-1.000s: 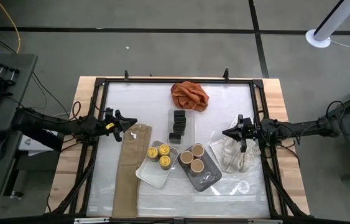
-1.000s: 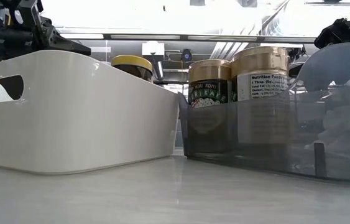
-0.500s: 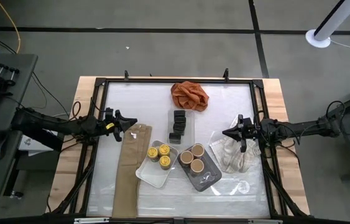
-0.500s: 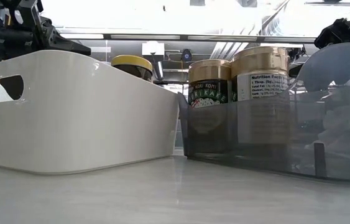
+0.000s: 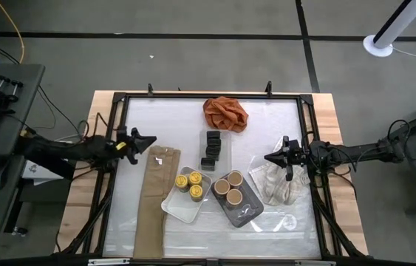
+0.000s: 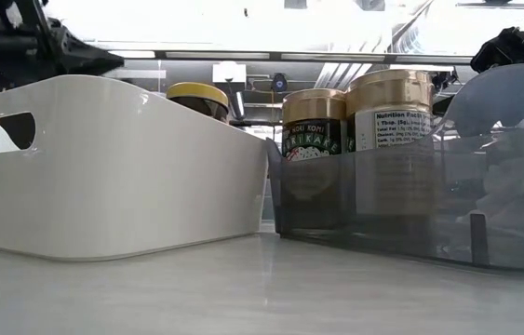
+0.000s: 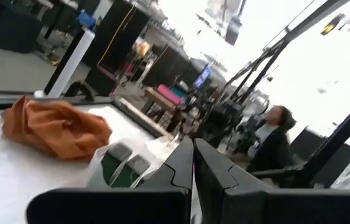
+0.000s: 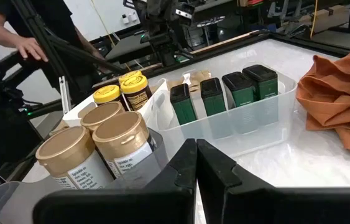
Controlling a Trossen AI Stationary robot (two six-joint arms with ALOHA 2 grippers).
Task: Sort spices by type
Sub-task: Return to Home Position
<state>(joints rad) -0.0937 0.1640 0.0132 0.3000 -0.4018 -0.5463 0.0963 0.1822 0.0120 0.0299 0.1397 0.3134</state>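
Observation:
Three yellow-lidded jars (image 5: 189,183) stand in a white tray (image 5: 178,207). Three tan-lidded jars (image 5: 229,185) stand in a grey tray (image 5: 247,211) beside it. Four dark boxes (image 5: 211,148) stand upright in a clear tray (image 8: 268,118) behind them. My left gripper (image 5: 148,140) hovers shut at the table's left side, above the far end of a tan cloth. My right gripper (image 5: 267,157) hovers shut at the right side, level, pointing at the trays. The right wrist view shows the tan jars (image 8: 100,134), yellow jars (image 8: 122,90) and boxes (image 8: 224,93).
An orange cloth (image 5: 225,112) lies bunched near the far edge. A long tan cloth (image 5: 154,193) lies along the left side, a white cloth (image 5: 278,182) under the right arm. A black frame (image 5: 208,94) rims the table. A person (image 8: 13,25) stands beyond the near edge.
My left gripper has risen slightly, still near the tan cloth's far end, staying shut. The right arm, jars, boxes and trays have kept still.

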